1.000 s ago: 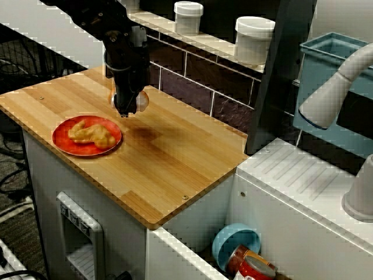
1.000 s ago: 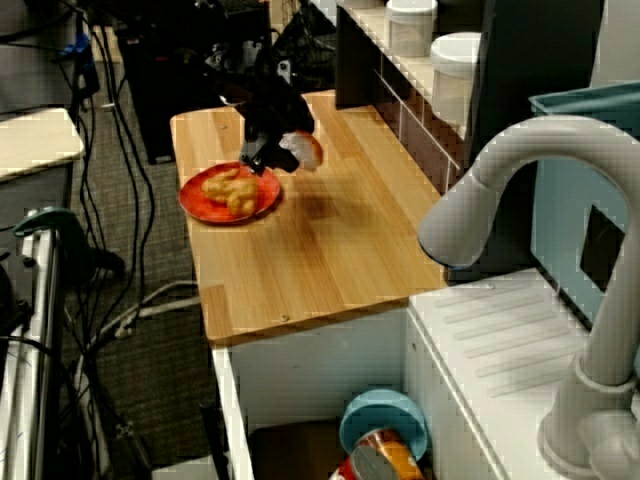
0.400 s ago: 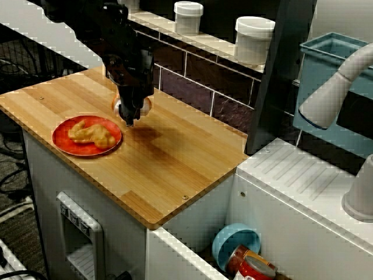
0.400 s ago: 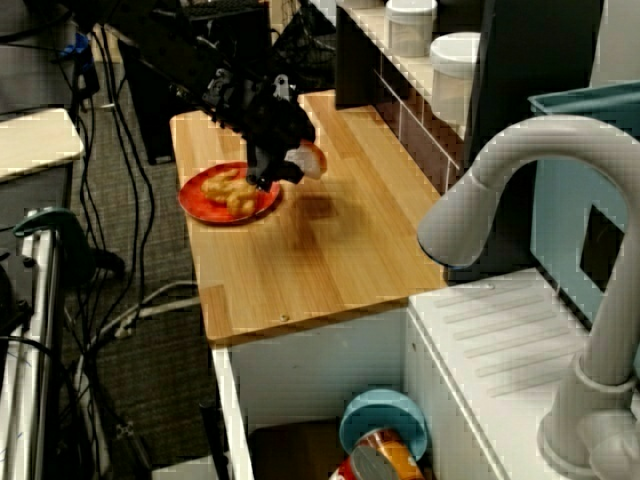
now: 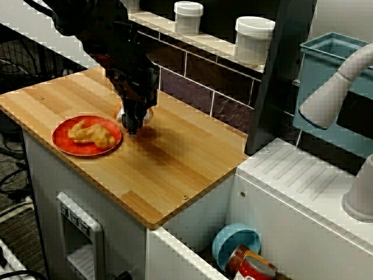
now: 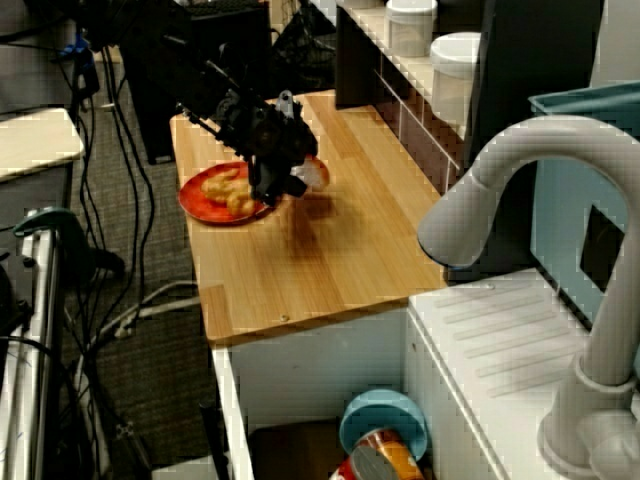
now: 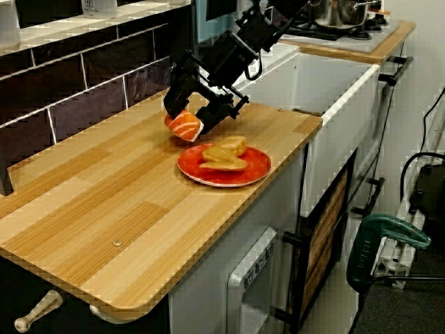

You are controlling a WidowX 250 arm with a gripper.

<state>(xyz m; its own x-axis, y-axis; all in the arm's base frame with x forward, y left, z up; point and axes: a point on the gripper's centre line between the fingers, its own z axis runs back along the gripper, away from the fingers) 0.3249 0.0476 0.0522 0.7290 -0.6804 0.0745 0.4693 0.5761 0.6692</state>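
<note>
One black gripper clamps an orange-and-white salmon sushi piece beside the round red plate. The pinch looks shallow, so the piece could slip free.

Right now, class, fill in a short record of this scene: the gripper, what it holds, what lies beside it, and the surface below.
Gripper: black gripper, shut on an orange-and-white salmon sushi piece
Height: sushi piece low over the light wooden counter; whether they touch cannot be told
Beside it: round red plate carrying golden fried pieces, close to the sushi piece
Behind: white lidded jar on the shelf above the dark tiles
</note>
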